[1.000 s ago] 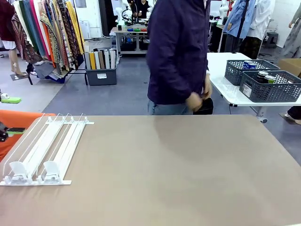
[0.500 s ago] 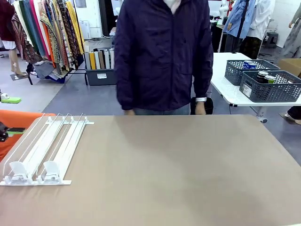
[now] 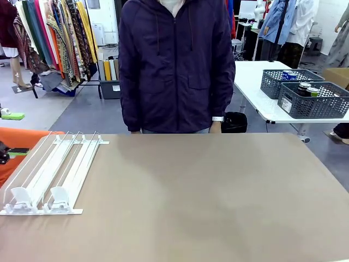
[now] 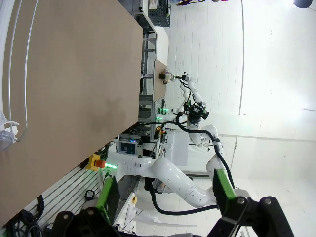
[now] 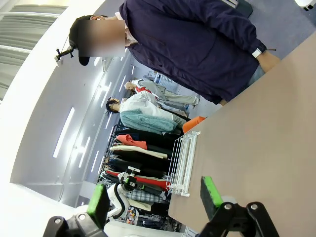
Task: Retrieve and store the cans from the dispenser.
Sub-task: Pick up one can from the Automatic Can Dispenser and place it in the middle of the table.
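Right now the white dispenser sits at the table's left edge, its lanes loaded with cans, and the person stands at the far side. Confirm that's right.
Not quite. The dispenser does sit at the left edge of the table and the person stands at the far side, but its lanes are empty. The front view shows cans only in the grey baskets on the white side table beyond.

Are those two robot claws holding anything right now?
No. The left gripper and the right gripper both stand open with nothing between their green pads, and the dispenser has no cans in its lanes.
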`<action>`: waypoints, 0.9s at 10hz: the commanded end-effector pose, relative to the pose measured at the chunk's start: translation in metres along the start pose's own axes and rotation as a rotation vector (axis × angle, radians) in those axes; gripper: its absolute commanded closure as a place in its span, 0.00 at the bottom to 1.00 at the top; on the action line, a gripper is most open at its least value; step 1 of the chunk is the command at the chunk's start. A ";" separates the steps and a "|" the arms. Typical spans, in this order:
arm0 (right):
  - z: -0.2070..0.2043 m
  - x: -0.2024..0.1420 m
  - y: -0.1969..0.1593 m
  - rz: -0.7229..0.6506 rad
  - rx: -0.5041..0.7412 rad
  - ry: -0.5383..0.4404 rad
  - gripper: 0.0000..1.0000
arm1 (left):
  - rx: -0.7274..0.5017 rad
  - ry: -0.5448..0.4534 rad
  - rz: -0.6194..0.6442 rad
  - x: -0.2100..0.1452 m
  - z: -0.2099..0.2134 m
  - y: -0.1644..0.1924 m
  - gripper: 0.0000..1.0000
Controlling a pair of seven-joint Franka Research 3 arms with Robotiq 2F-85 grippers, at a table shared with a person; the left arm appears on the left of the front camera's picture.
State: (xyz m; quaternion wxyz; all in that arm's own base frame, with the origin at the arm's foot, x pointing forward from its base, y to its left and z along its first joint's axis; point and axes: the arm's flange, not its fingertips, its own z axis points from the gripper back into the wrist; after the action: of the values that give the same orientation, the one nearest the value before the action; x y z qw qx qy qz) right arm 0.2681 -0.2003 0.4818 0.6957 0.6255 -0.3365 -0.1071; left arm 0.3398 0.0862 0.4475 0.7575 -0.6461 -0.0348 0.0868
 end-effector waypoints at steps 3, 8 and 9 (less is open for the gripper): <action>-0.002 0.003 0.004 0.004 0.024 -0.020 0.00 | -0.009 0.002 -0.012 -0.002 0.001 -0.001 0.00; -0.002 0.003 0.004 0.004 0.024 -0.020 0.00 | -0.009 0.002 -0.012 -0.002 0.001 -0.001 0.00; -0.002 0.003 0.004 0.004 0.024 -0.020 0.00 | -0.009 0.002 -0.012 -0.002 0.001 -0.001 0.00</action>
State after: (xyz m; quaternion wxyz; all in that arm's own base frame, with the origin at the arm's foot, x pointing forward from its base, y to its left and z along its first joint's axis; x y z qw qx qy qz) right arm 0.2681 -0.2003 0.4818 0.6957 0.6255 -0.3365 -0.1071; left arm 0.3398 0.0862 0.4475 0.7575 -0.6461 -0.0348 0.0868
